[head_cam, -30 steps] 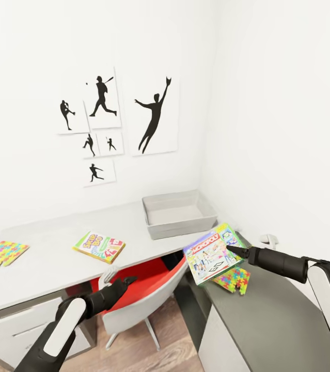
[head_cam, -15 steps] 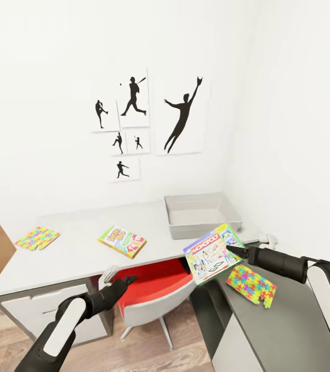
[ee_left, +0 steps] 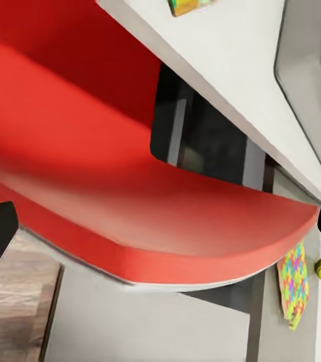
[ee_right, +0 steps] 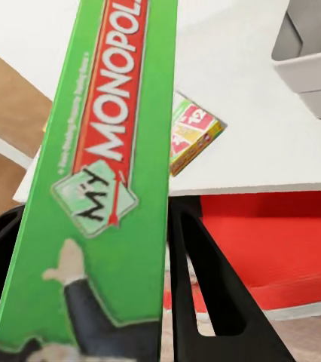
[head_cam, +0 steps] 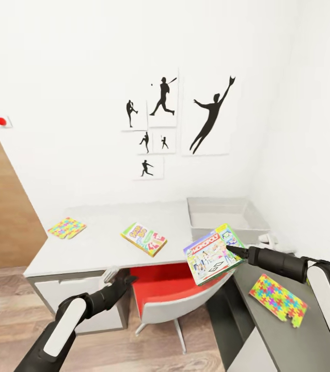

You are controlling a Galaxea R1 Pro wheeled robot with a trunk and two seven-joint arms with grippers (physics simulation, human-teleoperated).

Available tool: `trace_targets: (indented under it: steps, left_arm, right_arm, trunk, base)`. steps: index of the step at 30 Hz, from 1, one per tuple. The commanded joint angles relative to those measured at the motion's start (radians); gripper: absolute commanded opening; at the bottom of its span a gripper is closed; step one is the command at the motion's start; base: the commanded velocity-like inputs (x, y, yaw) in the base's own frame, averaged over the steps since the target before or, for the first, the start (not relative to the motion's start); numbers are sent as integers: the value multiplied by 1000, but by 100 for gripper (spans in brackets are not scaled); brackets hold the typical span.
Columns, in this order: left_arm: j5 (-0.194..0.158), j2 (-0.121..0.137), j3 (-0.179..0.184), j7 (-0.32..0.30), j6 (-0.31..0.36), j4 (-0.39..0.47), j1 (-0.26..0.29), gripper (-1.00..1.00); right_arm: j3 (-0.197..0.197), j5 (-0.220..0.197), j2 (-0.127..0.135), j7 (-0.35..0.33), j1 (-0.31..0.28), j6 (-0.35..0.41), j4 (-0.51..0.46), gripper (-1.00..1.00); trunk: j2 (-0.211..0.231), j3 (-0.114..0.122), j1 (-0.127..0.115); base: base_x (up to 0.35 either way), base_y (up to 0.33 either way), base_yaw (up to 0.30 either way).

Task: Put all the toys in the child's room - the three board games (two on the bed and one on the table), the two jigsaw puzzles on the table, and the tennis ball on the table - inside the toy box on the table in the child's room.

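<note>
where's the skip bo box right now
In the head view the SKIP BO box lies flat on the light grey desk top, left of the toy box and right of a jigsaw puzzle, above the red chair.

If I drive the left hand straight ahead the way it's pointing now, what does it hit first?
Most likely the red chair seat: in the left wrist view it sits squarely ahead of the left hand, tucked under the table. Depth is unclear, so how soon contact comes can't be judged.

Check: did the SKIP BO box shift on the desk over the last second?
No. The SKIP BO box sits at the same spot on the table, between the puzzle and toy box; only the camera panned.
</note>
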State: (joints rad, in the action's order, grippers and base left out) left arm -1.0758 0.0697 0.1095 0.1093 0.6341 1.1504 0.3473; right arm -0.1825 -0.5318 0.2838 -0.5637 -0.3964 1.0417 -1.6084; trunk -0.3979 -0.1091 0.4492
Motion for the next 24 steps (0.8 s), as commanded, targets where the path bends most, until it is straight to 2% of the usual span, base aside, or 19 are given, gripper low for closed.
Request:
trace_targets:
  steps: [1, 12, 24]
  left_arm:
    - [-10, 1, 3, 10, 1, 1, 1, 100]
    - [-7, 0, 3, 11, -9, 0, 1, 100]
    - [-7, -1, 3, 12, -10, 0, 2, 100]
  right_arm:
    - [-2, 1, 0, -9, -1, 6, -1, -100]
    - [-2, 1, 3, -9, -2, 6, -1, -100]
    - [-4, 1, 4, -9, -2, 6, -1, -100]
  trunk:
    - [-2, -2, 1]
    - [-2, 2, 1]
    - [-2, 3, 1]
  base:
    - [136, 26, 211]
    - [223, 8, 136]
    - [32, 0, 33]
